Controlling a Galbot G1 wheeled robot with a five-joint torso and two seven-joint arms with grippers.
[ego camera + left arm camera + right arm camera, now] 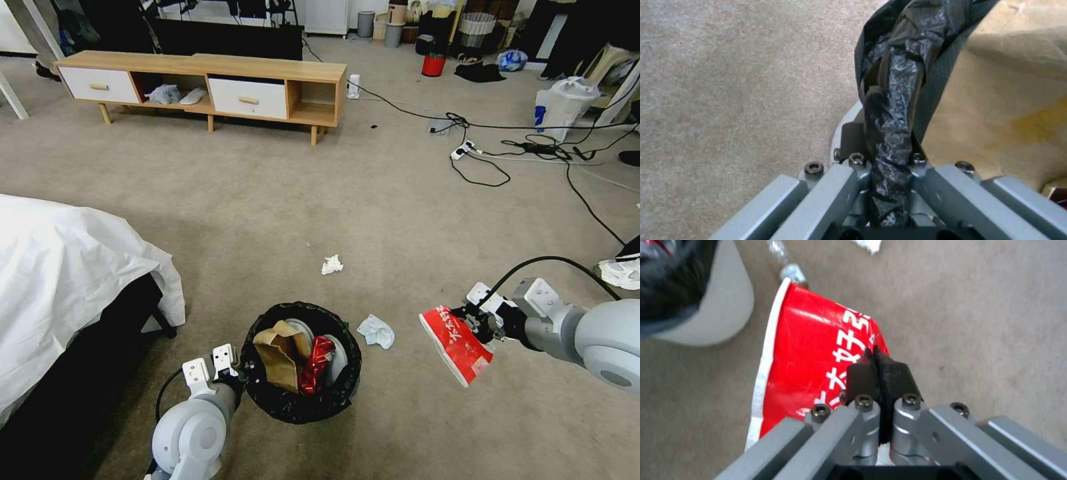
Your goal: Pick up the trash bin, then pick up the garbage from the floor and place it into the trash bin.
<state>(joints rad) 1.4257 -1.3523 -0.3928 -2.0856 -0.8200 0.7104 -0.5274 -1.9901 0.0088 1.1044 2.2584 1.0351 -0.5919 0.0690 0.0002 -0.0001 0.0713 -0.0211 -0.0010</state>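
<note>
The trash bin (300, 400), lined with a black bag, hangs above the floor (373, 207) at the lower centre, and my left gripper (241, 377) is shut on its bagged rim (891, 133). Inside lie a crumpled brown paper bag (280, 353) and a shiny red wrapper (317, 363). Off to the bin's right, my right gripper (475, 320) is shut on a red-and-white carton (457, 343), held in the air; the carton (813, 366) shows close up with the bin's white wall (715, 306) beyond it. Two crumpled tissues lie on the carpet, one (377, 331) beside the bin and one (331, 265) farther off.
A bed with a white sheet (67, 280) stands close on the left. A low wooden cabinet (213, 87) sits at the back. Black cables (507, 147) and a power strip trail across the right side, near a white plastic bag (563, 100). A red bucket (433, 65) stands far back.
</note>
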